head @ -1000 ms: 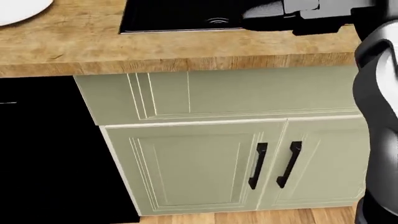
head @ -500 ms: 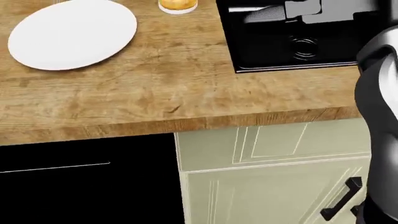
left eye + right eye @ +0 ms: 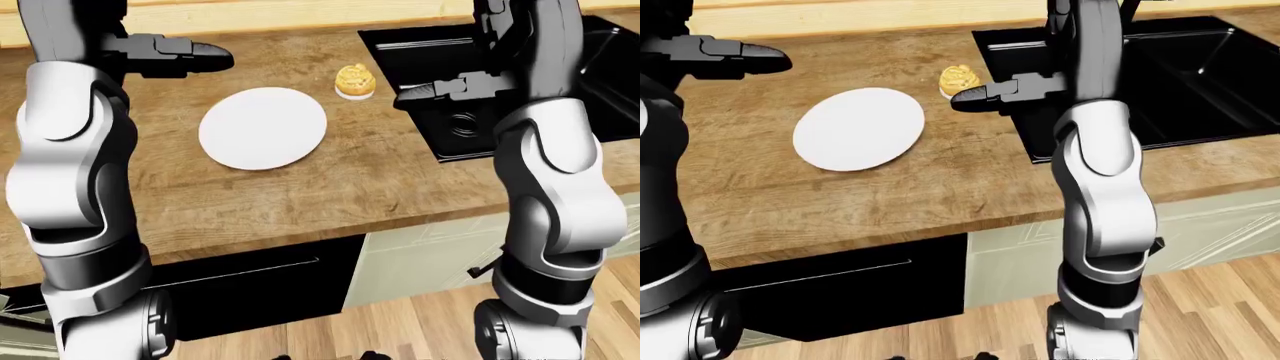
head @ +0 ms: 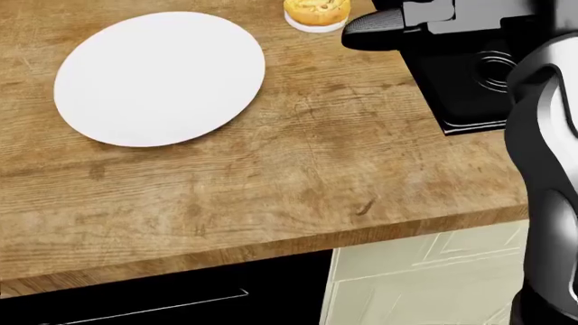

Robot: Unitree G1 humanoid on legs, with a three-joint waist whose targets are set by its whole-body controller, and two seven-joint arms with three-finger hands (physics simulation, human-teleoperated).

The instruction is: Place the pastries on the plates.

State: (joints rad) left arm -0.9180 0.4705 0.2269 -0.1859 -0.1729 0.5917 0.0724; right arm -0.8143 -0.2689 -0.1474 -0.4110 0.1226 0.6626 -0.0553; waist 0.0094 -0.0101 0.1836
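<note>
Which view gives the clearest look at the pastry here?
The left-eye view: the pastry sits whole and unobstructed on the counter, right of the plate. The right-eye view shows it smaller, with the right hand close beside it. The head view cuts its top off at the frame edge.

The wooden counter (image 4: 298, 183) carries a white plate (image 4: 160, 78), bare on top, and a golden pastry (image 4: 317, 11) near its right, beside the black sink (image 3: 1200, 75).
</note>
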